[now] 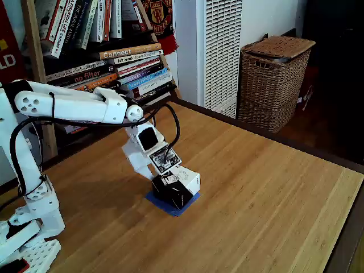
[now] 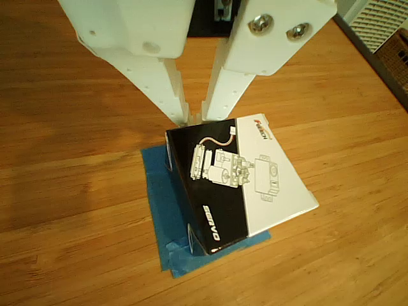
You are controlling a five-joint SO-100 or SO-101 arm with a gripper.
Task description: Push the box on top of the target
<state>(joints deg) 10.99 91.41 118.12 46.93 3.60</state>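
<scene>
- On the wooden table, the box sits on top of the target — blue tape peeks out at its left and bottom edges in the other view.
- Right behind the box, the gripper has its two white fingers pressed together, holding nothing.
- Their tips are down close to the table.
- Far behind stand books and a basket.

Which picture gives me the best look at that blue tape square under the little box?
The other view: the blue tape square is close up, its left and bottom edges sticking out from under the box. In the fixed view it is just a small blue sliver beneath the box.
</scene>
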